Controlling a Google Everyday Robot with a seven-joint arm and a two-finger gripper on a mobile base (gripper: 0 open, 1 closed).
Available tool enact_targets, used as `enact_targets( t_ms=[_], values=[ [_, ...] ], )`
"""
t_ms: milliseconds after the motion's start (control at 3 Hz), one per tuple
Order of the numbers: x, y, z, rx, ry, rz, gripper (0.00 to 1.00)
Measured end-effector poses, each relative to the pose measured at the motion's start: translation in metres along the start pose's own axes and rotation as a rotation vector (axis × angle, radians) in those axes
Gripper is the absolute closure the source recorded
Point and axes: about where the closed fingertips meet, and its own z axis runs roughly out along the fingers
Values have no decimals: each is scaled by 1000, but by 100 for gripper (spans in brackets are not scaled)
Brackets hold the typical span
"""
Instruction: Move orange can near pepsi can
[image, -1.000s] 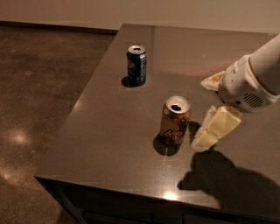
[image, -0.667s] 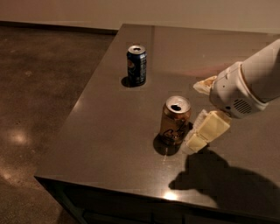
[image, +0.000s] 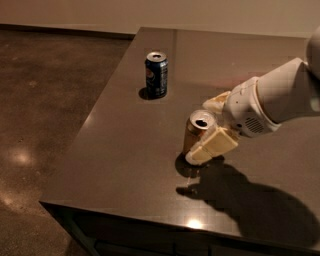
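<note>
The orange can stands upright on the dark table, right of the middle. The pepsi can, dark blue with a round logo, stands farther back and to the left, well apart from it. My gripper reaches in from the right at can height and is open. One cream finger lies across the can's near lower side, and the other finger is behind its far side, so the can sits between them.
My white arm comes in from the right edge and casts a dark shadow on the table's front right. The table's left edge and front edge drop to a brown floor.
My gripper has moved left, from beside the orange can to around it. Its fingers now stand on either side of the can. Neither can has moved.
</note>
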Motion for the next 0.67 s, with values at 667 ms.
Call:
enact_targets(
  t_ms=[667],
  values=[
    [-4, -17, 4, 26, -13, 4, 65]
  ],
)
